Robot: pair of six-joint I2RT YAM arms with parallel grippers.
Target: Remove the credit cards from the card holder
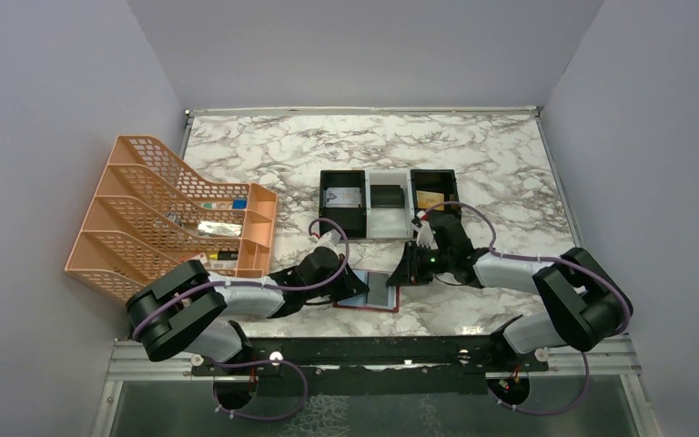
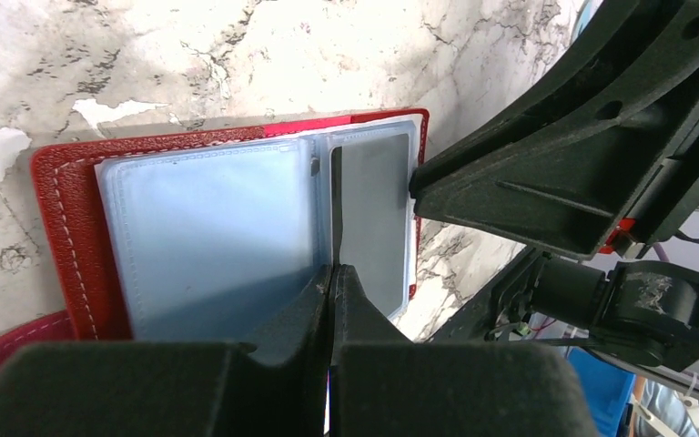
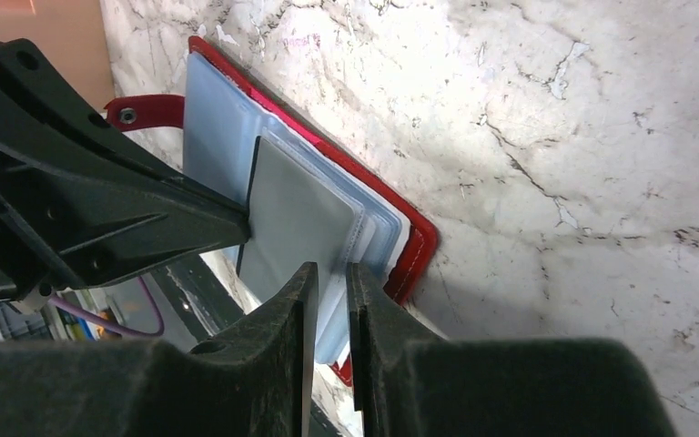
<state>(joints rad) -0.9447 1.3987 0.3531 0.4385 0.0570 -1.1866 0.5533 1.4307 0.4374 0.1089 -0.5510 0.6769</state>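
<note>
1. The card holder (image 1: 378, 291) lies open on the marble worktop (image 1: 491, 164) at the 6 o'clock edge, between the two arms. Its red cover is down and its pale blue plastic leaves face up.
2. The left claw (image 2: 332, 273) comes in from the holder's 9 o'clock side, seen from above. Its jaws are pressed fully together, with the tips meeting on the dark edge of a grey-looking leaf (image 2: 378, 218). Whether they pinch a card or only the plastic cannot be told.
3. The right claw (image 3: 328, 278) comes in from the 3 o'clock side. Its jaws are nearly together with only a narrow slit between them, and they are set on the opposite edge of the same leaf. That leaf is raised off the stack beneath it.
4. The two claws face each other across the leaf and do not touch one another.
5. A three-compartment tray (image 1: 389, 226) stands at 12 o'clock from the holder, near it but apart.
6. The tray's left black bay holds a silvery-white card (image 1: 344, 197). The white middle bay holds a black card (image 1: 387, 197). The right black bay holds a gold card (image 1: 430, 200).
7. An orange mesh file rack (image 1: 146, 228) stands at the worktop's 9 o'clock side, well apart from the holder. It holds small items too small to identify.
</note>
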